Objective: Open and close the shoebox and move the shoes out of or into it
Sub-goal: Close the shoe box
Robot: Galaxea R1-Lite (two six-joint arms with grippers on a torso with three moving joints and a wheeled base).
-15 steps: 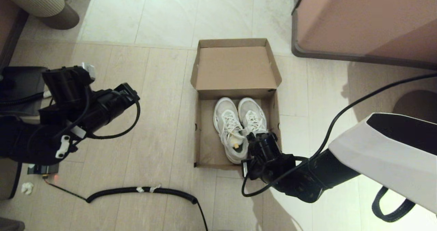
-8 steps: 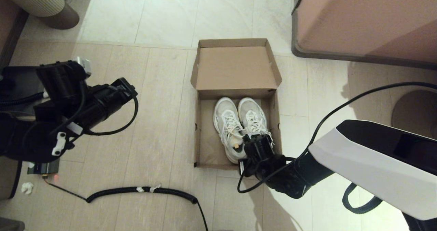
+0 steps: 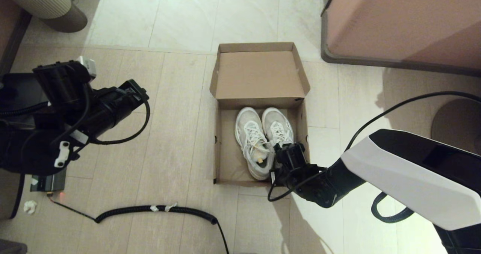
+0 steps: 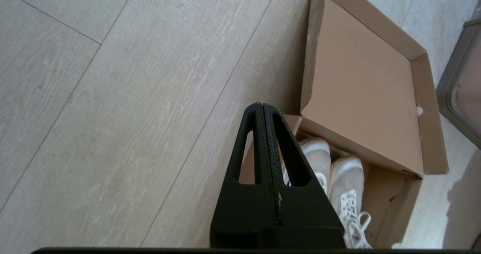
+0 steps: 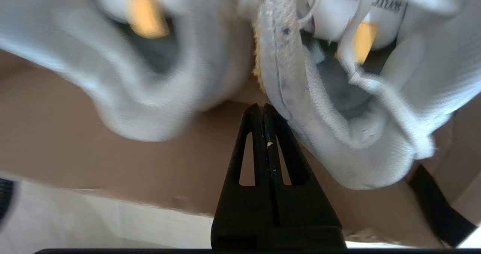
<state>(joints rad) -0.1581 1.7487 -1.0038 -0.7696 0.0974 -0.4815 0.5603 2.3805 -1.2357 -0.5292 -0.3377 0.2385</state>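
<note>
The brown cardboard shoebox (image 3: 217, 145) lies open on the floor, its hinged lid (image 3: 259, 73) folded back on the far side. Both white-and-grey mesh shoes (image 3: 251, 137) lie side by side in it, toes toward the lid. My right gripper (image 3: 288, 151) is low at the box's near right corner. In the right wrist view it (image 5: 262, 106) is shut, its tip beside the heel (image 5: 357, 145) of the right-hand shoe, with nothing between the fingers. My left gripper (image 3: 139, 93) hangs shut over the floor left of the box (image 4: 360, 85).
A coiled black cable (image 3: 158, 209) runs across the floor in front of the box. A large brown piece of furniture (image 3: 394, 21) stands at the back right. A ribbed round object (image 3: 56, 9) sits at the back left. A paper scrap (image 3: 29, 206) lies near left.
My right arm has swung in and sunk, bringing its gripper lower and a little farther into the box by the right shoe's heel. The left arm has drifted slightly left.
</note>
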